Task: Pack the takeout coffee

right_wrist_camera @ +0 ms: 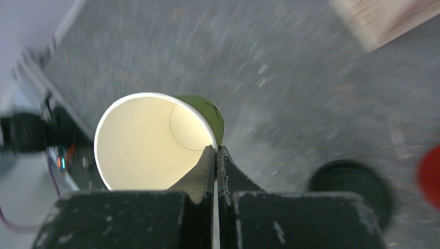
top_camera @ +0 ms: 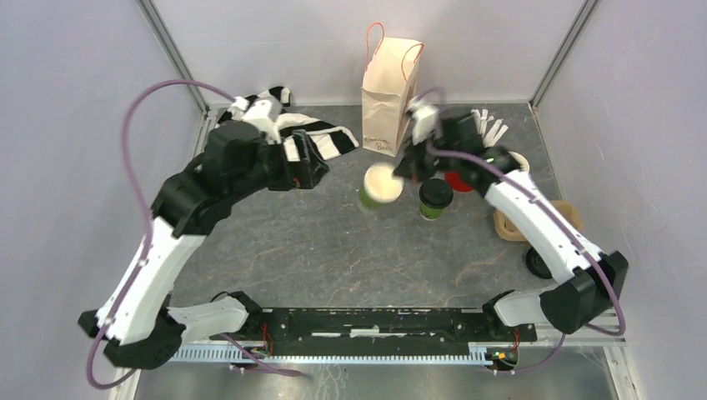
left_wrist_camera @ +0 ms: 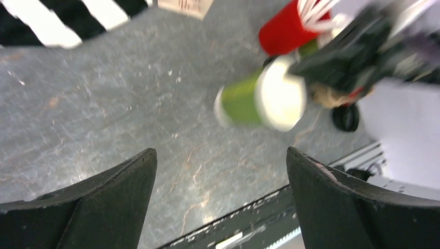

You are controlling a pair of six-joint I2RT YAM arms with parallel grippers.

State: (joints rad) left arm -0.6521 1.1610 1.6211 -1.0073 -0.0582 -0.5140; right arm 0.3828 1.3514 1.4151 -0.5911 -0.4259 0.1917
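Bare tabletop (top_camera: 333,250) nearside, lidless cup (top_camera: 381,185) mid-table, lidded cup (top_camera: 435,198), red cup (top_camera: 457,180) rightward, bag (top_camera: 388,92) behind

The red cup (right_wrist_camera: 430,176) is cut by the right edge; the lidded cup (right_wrist_camera: 350,189) is blurred.

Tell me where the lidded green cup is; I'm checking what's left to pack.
In the top view the lidded green cup stands right of centre, between the red cup and the lidless cup in the right gripper.
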